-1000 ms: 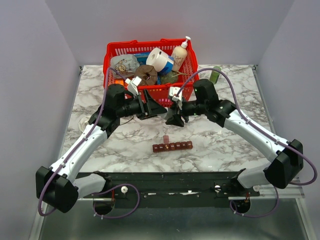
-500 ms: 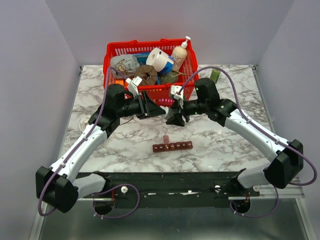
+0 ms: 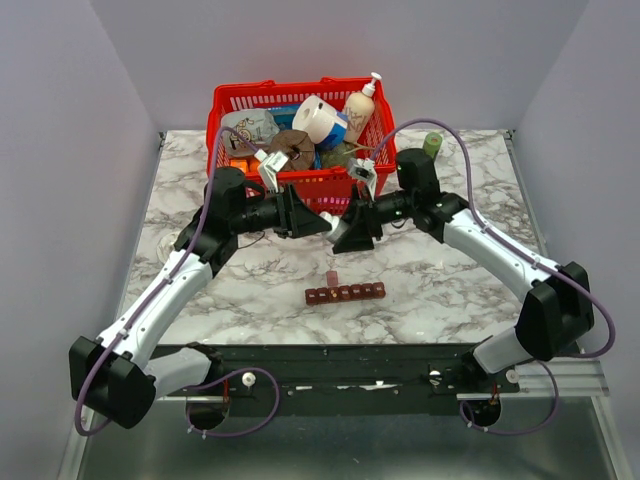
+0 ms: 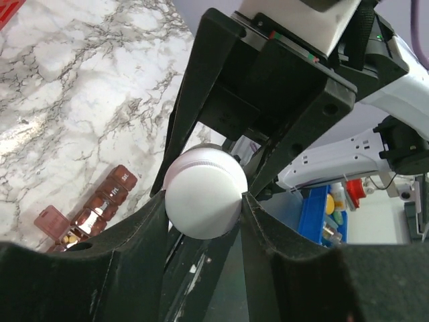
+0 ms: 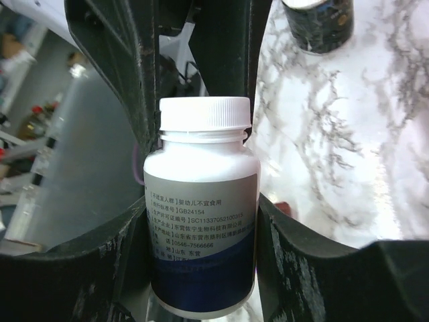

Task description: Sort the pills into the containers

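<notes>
**Operator:** From above, my left gripper (image 3: 320, 223) and right gripper (image 3: 350, 232) meet tip to tip. The containers (image 3: 345, 293) lie on the table (image 3: 450, 280) just below them, one lid raised.

**Spotter:** Left wrist?

**Operator:** My jaws are clamped tight on the white cap (image 4: 204, 193).

**Spotter:** Right wrist?

**Operator:** My jaws pinch the bottle (image 5: 201, 228) by its body. I'd brace it there, twist the cap squarely on its axis, and pull off only once the thread is free.

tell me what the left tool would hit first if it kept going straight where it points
The white cap of the pill bottle, which the left tool is clamped on; right behind it sits the right tool holding that bottle.
</notes>
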